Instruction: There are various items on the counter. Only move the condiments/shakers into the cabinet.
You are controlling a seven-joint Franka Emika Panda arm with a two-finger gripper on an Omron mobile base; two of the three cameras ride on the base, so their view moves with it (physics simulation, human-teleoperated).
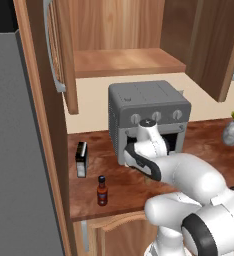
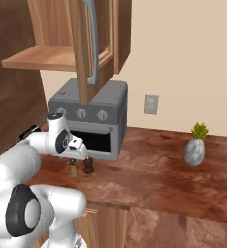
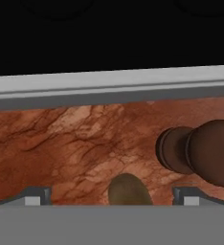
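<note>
Shaker (image 3: 128, 190): nearest the hand camera, tan rounded top between the wide-spread fingers (image 3: 37, 196), cut off by the lower edge; stands upright on the table (image 2: 149, 174).
Pepper mill (image 3: 200, 150): dark brown, knobbed, glossy wood; upright just beside the shaker, before the grey toaster oven (image 2: 93, 118).
Box (image 1: 81, 159): black and white, rectangular, far left of the table.
Sauce bottle (image 1: 102, 191): red, black cap, upright near the front edge.
Cabinet (image 1: 124, 60): open, reddish wood shelf.
</note>
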